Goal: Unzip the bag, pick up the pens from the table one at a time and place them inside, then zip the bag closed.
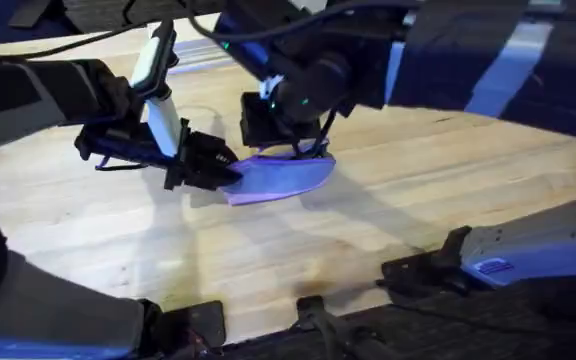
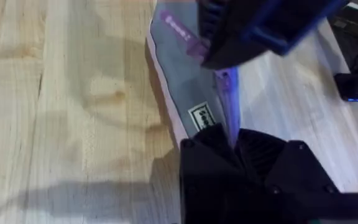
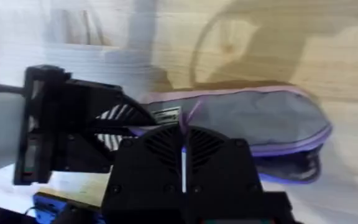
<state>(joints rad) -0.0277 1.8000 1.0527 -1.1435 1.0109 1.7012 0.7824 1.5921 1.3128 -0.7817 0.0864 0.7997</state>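
The left gripper [image 1: 223,168] is closed on one end of the bag [image 1: 278,178], probably to hold it steady on the surface [image 1: 388,200]. The right gripper [image 3: 183,138] is closed on the purple ribbon [image 3: 191,115] at the zipper, probably to pull it.

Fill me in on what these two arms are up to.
Both arms are working on a purple bag lying on the wooden table. The left gripper clamps one end of it, while the right gripper is shut on the ribbon pull at the top zipper. No pens lie on the table around it.
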